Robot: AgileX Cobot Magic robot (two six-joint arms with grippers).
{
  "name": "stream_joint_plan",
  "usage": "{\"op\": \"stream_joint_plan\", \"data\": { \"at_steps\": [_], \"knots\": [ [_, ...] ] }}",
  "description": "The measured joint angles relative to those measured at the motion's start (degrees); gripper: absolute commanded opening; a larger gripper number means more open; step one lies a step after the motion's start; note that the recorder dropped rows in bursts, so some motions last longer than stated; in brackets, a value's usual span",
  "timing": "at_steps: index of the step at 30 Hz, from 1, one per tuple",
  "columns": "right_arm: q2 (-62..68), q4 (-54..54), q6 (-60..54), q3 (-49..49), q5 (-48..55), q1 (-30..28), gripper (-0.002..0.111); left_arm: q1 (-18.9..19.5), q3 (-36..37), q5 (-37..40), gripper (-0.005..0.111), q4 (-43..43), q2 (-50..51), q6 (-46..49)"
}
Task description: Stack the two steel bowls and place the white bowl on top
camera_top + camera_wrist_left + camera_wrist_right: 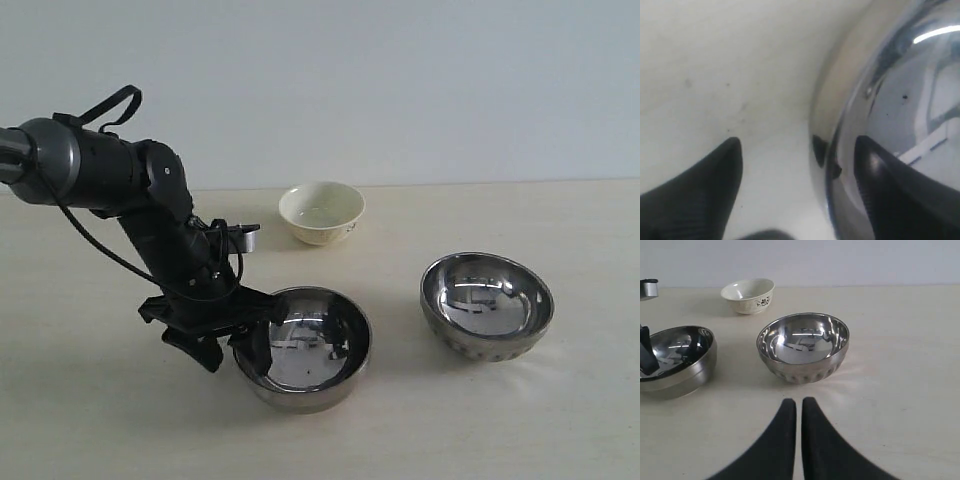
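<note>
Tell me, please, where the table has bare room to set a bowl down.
The table is bare right of the white bowl and behind the dimpled steel bowl, also along the near edge. Crowded: the smooth steel bowl, left jaws straddling its rim.

A mirror-silver smooth steel bowl, an equally bright dimpled steel bowl with a patterned lower band, and a cream white bowl bearing a dark floral mark, on a pale beige desk; black arm.
</note>
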Motion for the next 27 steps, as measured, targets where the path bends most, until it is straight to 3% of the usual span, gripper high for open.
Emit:
{"op": "stream_joint_plan", "data": {
  "at_steps": [8, 9, 10, 11, 12, 22, 27],
  "knots": [
    [0.0, 0.0, 0.0, 0.0, 0.0, 0.0, 0.000, 2.7, -0.4, 6.7, 0.057, 3.0, -7.5, -1.5],
    [0.0, 0.0, 0.0, 0.0, 0.0, 0.0, 0.000, 2.7, -0.4, 8.5, 0.052, 4.0, -8.9, -1.7],
    [0.0, 0.0, 0.0, 0.0, 0.0, 0.0, 0.000, 2.7, -0.4, 9.8, 0.035, 4.6, -9.9, -1.7],
    [0.0, 0.0, 0.0, 0.0, 0.0, 0.0, 0.000, 2.7, -0.4, 11.2, 0.026, 5.6, -11.1, -1.7],
    [0.0, 0.0, 0.0, 0.0, 0.0, 0.0, 0.000, 2.7, -0.4, 11.9, 0.005, 6.4, -11.9, -1.9],
    [0.0, 0.0, 0.0, 0.0, 0.0, 0.0, 0.000, 2.8, 3.1, 14.5, 0.004, 8.5, -23.9, -2.1],
    [0.0, 0.0, 0.0, 0.0, 0.0, 0.0, 0.000, 2.8, 12.5, 5.4, 0.004, 8.4, -33.0, -1.7]
  ]
}}
